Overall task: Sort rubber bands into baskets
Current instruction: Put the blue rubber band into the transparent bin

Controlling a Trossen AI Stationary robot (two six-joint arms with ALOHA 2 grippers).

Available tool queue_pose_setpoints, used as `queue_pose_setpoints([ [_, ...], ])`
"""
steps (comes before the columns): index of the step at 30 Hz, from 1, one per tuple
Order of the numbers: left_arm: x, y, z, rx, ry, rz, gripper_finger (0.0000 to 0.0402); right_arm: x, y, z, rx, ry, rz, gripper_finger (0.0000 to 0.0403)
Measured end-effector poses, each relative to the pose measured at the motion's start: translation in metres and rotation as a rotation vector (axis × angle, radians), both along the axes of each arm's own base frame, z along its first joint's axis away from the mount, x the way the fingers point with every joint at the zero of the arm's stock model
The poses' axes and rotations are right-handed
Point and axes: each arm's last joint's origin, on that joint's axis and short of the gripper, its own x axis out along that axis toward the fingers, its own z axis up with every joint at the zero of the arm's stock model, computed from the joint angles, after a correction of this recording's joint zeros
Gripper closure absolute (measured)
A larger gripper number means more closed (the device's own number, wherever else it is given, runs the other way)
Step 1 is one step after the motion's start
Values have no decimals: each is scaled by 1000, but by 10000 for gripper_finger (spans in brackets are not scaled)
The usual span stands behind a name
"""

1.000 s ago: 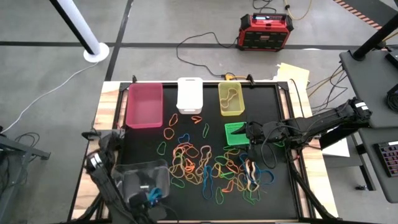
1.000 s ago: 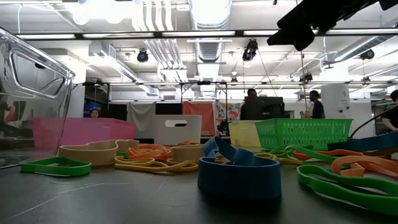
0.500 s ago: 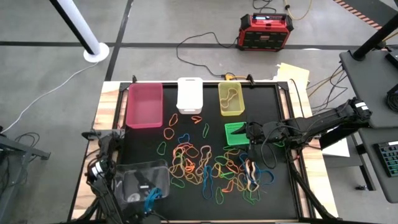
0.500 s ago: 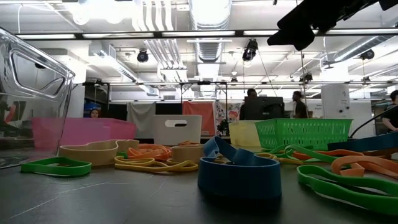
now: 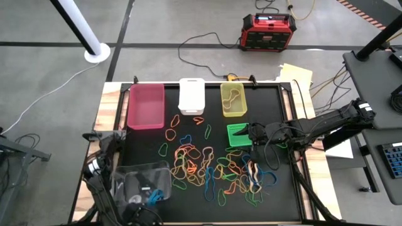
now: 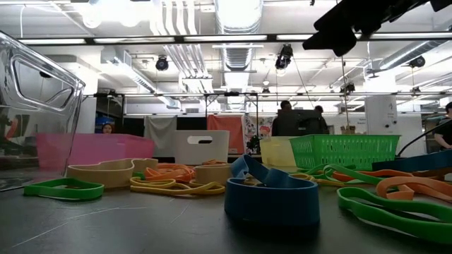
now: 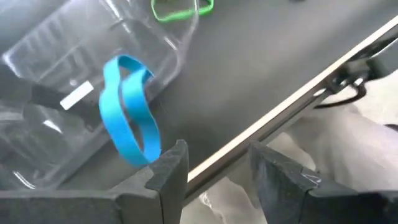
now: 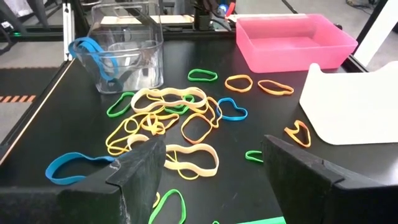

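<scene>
Left claw [image 7: 211,168], released, has backed off toward seven o'clock, leaving the blue rubber band [image 7: 130,112] draped over the clear basket [image 5: 141,181] rim: that band seems delivered. Right claw [image 8: 211,171] waits wide apart over the tangled bands [image 5: 213,168] beside the green mesh basket [image 5: 238,134].

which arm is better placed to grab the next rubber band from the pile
The right. Its open right gripper hovers beside the green mesh basket, just above the pile of rubber bands. The left gripper sits off at the clear basket, where a blue rubber band hangs on the rim.
</scene>
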Motion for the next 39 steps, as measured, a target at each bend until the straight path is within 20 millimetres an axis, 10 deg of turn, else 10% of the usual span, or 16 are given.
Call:
queue_pose_setpoints([
  [8,-30,10,10,-163,-62,204,285,0,0,1,3,-7,3,142],
  [39,-26,26,-36,-132,109,261,298,0,0,1,21,-9,-3,142],
])
